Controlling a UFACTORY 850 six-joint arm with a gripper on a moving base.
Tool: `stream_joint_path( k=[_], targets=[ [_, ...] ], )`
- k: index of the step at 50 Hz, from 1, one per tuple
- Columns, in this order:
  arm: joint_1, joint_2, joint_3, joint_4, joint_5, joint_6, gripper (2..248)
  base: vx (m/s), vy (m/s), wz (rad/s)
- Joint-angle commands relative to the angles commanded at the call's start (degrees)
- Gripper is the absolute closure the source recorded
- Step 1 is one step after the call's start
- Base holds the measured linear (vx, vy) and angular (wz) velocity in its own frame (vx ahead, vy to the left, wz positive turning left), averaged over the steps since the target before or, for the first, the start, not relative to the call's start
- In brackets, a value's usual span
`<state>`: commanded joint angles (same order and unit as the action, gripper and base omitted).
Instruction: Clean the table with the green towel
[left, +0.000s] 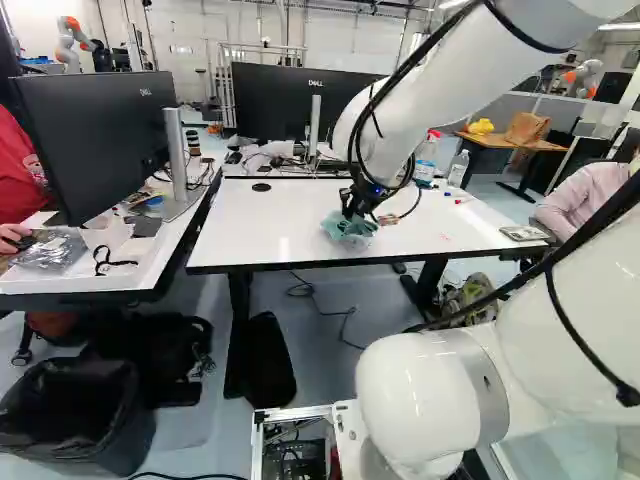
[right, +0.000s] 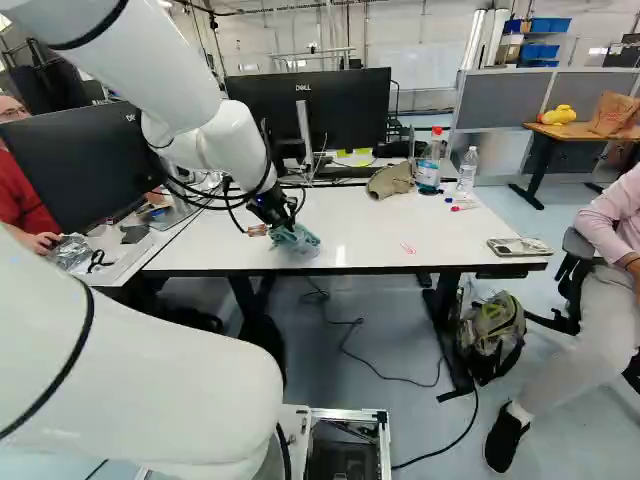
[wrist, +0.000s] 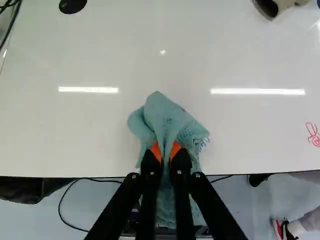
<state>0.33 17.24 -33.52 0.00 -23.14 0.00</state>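
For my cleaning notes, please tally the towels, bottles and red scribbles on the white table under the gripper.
Towels: 1
Bottles: 2
Red scribbles: 1
Total: 4

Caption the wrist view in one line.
Gripper shut on the green towel at the white table's near edge, red scribble unwiped.
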Motion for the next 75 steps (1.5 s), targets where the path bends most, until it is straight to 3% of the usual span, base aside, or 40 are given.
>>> stream_joint_path(
  k=[11, 29, 58, 75],
  targets=[
    [-1.56, -1.67, -1.53, 0.00, -6.03, 0.00, 212, 0.000, 0.000, 0.000],
    [-3.64, -3.99, -3.50, 0.00, -6.03, 0.00, 212, 0.000, 0.000, 0.000],
    [-3.64, -4.04, -3.50, 0.00, -6.03, 0.00, 212, 0.000, 0.000, 0.000],
    [-3.64, -7.46, -4.09, 0.00, -6.03, 0.00, 212, 0.000, 0.000, 0.000]
  ],
)
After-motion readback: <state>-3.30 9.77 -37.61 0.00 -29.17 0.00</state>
